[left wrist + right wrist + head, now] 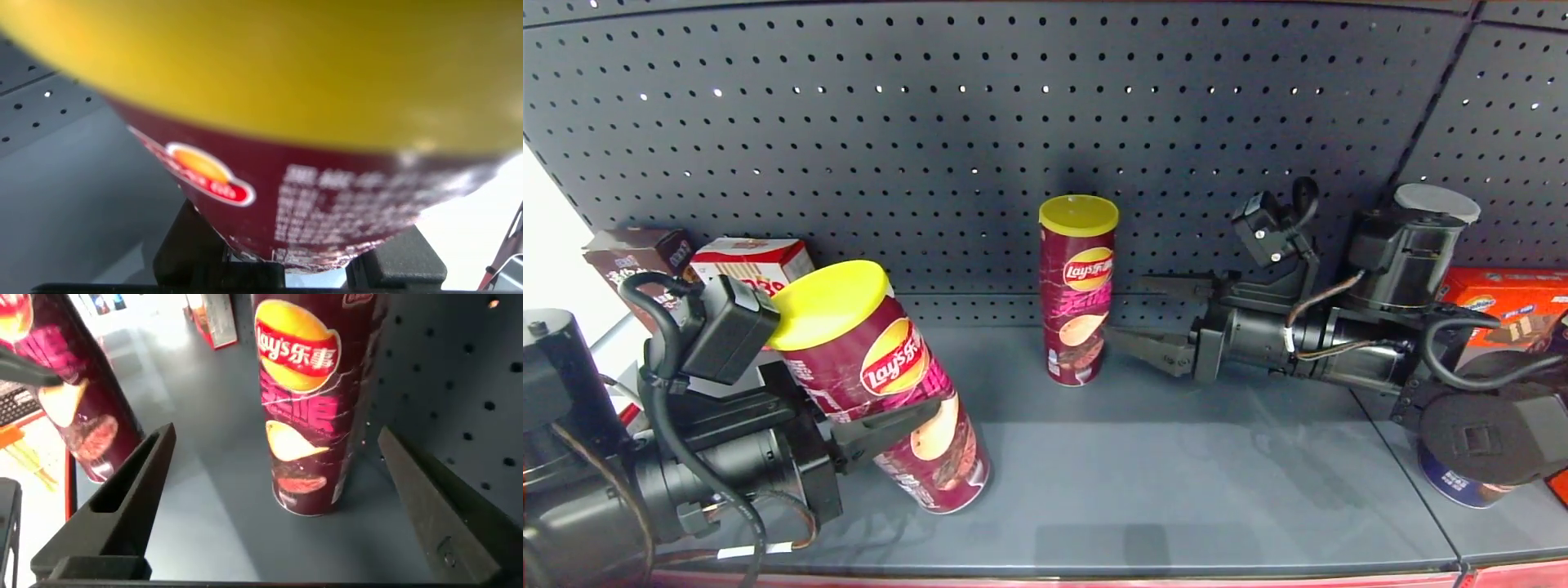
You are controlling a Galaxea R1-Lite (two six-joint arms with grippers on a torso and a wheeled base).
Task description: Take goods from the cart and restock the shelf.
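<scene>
A maroon chip can with a yellow lid hangs tilted over the front left of the grey shelf, with my left gripper shut on its body. Its lid and side fill the left wrist view. A second, matching can stands upright at the back middle of the shelf, against the pegboard. My right gripper is open just to the right of that can, its fingers apart on either side of the can but short of it.
Two snack boxes stand at the back left. An orange box and a blue-based tub sit at the right, behind my right arm. The perforated back panel closes the shelf. The shelf's front middle is bare.
</scene>
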